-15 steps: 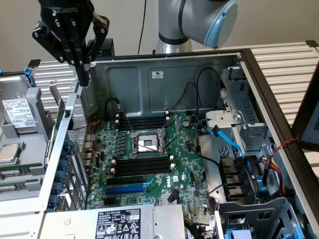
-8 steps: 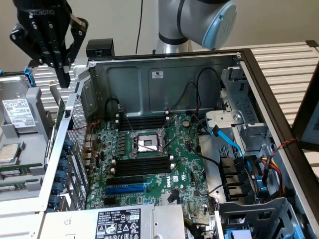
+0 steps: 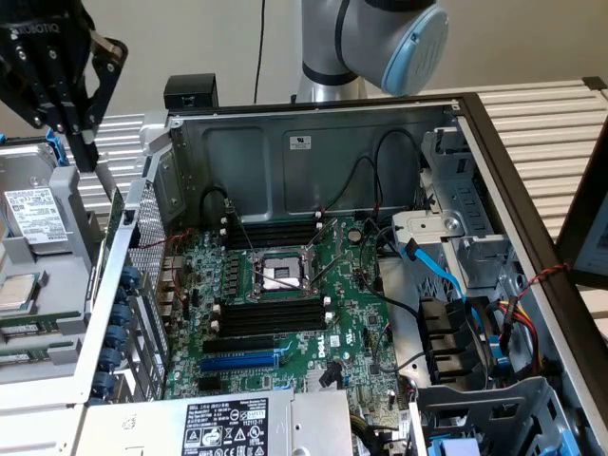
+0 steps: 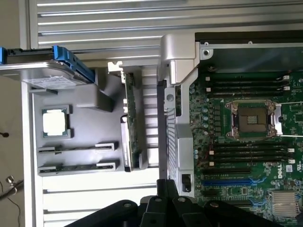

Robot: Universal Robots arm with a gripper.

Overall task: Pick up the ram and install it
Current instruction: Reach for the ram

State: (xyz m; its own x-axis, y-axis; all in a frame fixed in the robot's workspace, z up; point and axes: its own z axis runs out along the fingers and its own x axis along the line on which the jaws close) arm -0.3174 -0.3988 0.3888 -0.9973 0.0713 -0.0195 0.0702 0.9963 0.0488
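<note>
The ram [image 4: 131, 113] is one of two thin green sticks standing on edge in grey holders at the tray's end near the CPU; it shows as a green edge [image 3: 116, 217] in the exterior view. My gripper [image 3: 87, 160] hangs at the exterior view's upper left, apart from it. The black fingers [image 4: 166, 185] look pressed together with nothing between them. The black memory slots [image 3: 275, 318] lie on the green motherboard [image 3: 351, 313] beside the CPU socket [image 3: 277, 274].
A grey tray [image 4: 94, 135] carries a hard drive [image 3: 33, 214], a CPU [image 4: 54, 122] and the two thin sticks [image 4: 78, 149] in holders. The case's metal wall [image 3: 123, 304] stands between tray and motherboard. Cables [image 3: 446, 275] and drive cages crowd the exterior view's right.
</note>
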